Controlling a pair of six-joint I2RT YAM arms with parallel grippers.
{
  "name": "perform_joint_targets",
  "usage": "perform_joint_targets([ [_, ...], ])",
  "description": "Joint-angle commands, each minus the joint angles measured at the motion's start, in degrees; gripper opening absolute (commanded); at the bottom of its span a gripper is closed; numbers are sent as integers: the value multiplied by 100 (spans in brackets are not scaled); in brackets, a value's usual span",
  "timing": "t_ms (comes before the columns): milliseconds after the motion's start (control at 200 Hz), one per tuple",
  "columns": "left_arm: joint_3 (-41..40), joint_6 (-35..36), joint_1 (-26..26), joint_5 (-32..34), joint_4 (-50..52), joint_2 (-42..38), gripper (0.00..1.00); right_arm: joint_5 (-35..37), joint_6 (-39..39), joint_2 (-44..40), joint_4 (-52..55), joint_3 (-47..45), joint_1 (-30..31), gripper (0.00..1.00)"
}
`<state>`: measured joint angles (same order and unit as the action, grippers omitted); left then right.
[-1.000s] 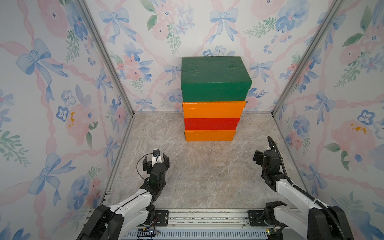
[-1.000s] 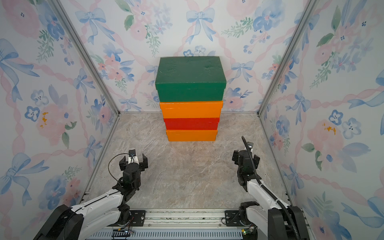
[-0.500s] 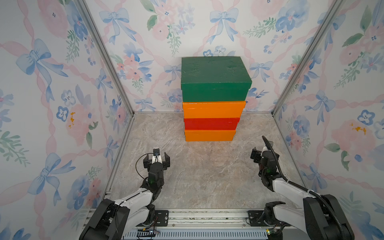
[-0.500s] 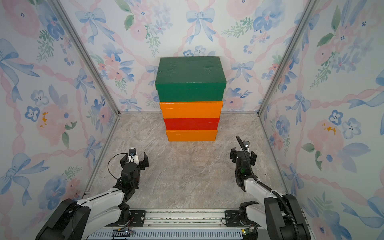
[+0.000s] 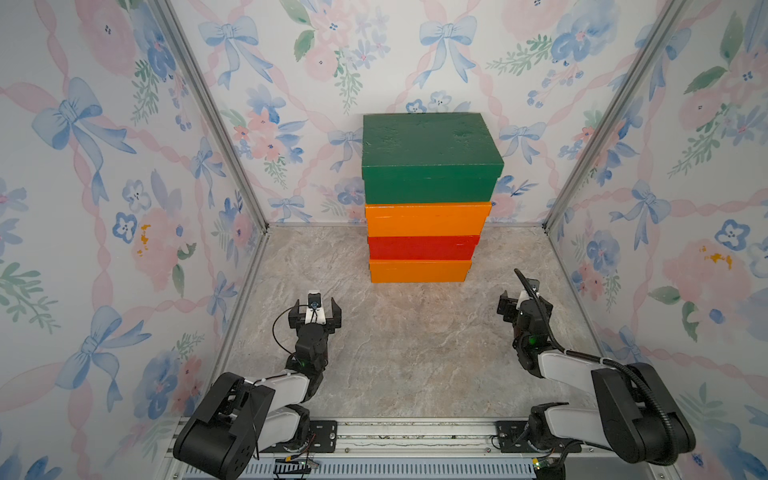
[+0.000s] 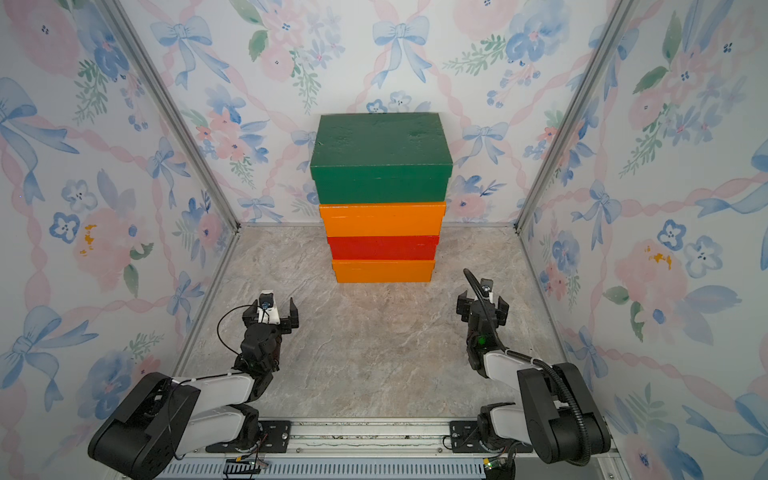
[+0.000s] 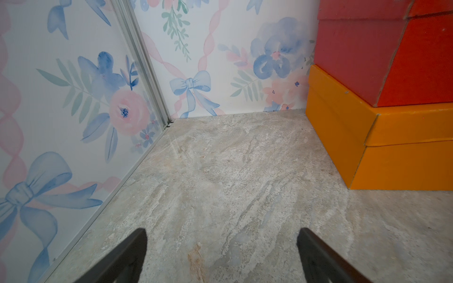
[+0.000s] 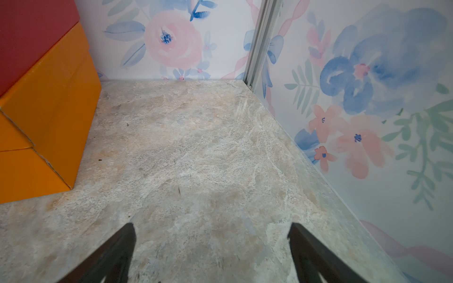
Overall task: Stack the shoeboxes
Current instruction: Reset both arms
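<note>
Four shoeboxes (image 5: 424,216), stacked flat, lids upward

A lab robot cell dressed up as a homely room: printed floral wallpaper panels (image 5: 374,62) close it in at 9, 12 and 3 o'clock (bows, ribbons, pink blooms); bare aluminium posts (image 5: 217,124) frame the far corners; the bench (image 5: 415,357) has a marble-look top; a slotted metal rail (image 5: 415,429) at 6 o'clock carries a robot arm (image 5: 282,384) at 7 o'clock and a second arm (image 5: 565,368) at 5 o'clock.
</note>
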<state>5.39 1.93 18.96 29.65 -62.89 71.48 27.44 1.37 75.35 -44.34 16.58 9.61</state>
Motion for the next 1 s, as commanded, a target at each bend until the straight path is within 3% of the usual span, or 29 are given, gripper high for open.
perform_joint_targets([
  [0, 83, 179, -62, -184, -647, 249, 98, 4, -110, 18, -376, 84, 59, 97],
  [80, 81, 216, -85, -298, -1020, 465, 98, -29, -210, 125, -967, -110, 52, 97],
  [205, 36, 270, -179, -412, -1688, 895, 98, 62, -417, 1274, -3042, -476, 72, 97],
  [325, -312, 202, -245, -202, -3015, 1467, 98, 143, -503, 1052, -2280, -273, 208, 97],
  [455, -550, -87, -462, -254, -3713, 1778, 98, 161, -558, 1169, -2530, -299, 226, 97],
  [720, -793, 38, -466, -573, -4415, 2086, 98, 176, -624, 1216, -2709, -366, 284, 97],
  [860, -803, 96, -466, -721, -4414, 2080, 98, 126, -781, 1495, -3610, -679, 400, 97],
  [995, -743, 135, -466, -772, -4406, 2124, 98, -23, -749, 1539, -3572, -655, 351, 97],
])
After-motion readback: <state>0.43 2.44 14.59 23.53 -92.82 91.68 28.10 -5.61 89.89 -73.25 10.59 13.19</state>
